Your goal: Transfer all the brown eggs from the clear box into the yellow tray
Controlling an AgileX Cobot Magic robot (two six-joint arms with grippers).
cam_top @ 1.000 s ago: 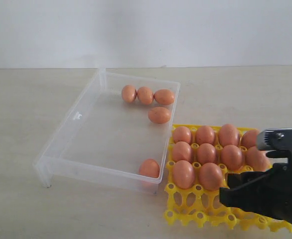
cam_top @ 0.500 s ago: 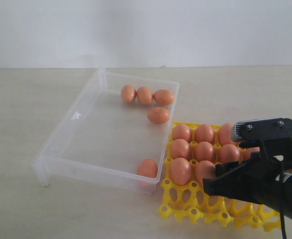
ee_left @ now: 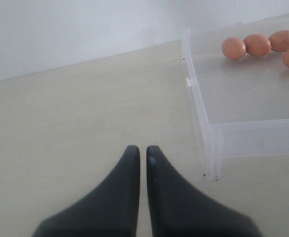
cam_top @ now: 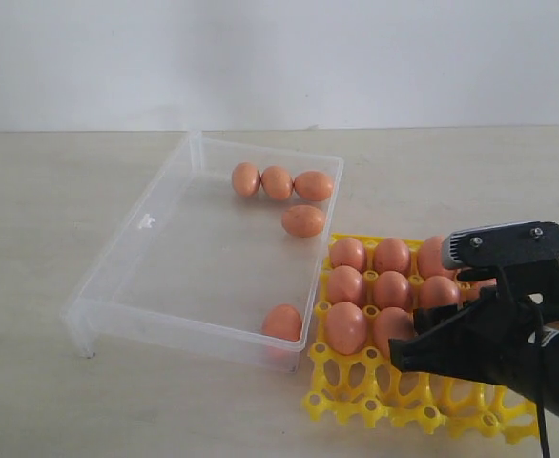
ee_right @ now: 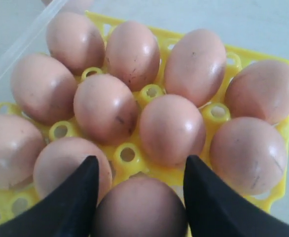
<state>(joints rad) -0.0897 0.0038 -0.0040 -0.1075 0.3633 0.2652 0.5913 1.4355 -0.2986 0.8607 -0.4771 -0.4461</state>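
Right end effector [ee_right: 141,170] grips one brown egg [ee_right: 139,210] over the yellow tray [cam_top: 356,396].
Left end effector [ee_left: 139,150] is closed, empty, over the table [ee_left: 60,123]. Five brown eggs [cam_top: 277,182] lie in the clear box [cam_top: 127,250], ten in the tray.

The right hand [ee_right: 141,165] clasps a brown egg [ee_right: 139,212] between its fingers; the left hand [ee_left: 138,148] hovers, fingers pressed together.

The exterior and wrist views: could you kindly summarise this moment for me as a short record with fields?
Clear shallow plastic box: five oval brown eggs inside
Yellow plastic grid tray: ten eggs seated
Right gripper: shut on an eleventh egg at the tray
Left gripper: shut, empty, over the table beside the box
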